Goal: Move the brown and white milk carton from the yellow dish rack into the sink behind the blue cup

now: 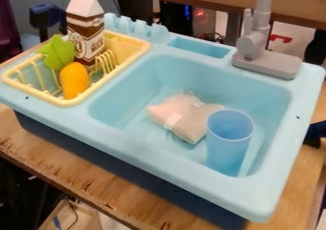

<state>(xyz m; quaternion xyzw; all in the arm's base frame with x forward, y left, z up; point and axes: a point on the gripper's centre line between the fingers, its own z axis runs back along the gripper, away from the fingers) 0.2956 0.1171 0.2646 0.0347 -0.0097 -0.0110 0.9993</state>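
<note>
In the basin of the light blue toy sink, a pale pinkish-beige bundle with small white tags lies on the bottom. Beside it, to the right, a translucent blue cup stands upright with its mouth facing up. A yellow dish rack occupies the sink's left side. In the rack are a brown and white carton, upright, a green leaf-shaped piece and a rounded orange-yellow toy in front of the carton.
A grey faucet rises at the sink's back right corner. Blue prongs stand along the back left rim. Dark blue objects are behind the rack and at the right edge. The sink rests on a wooden table.
</note>
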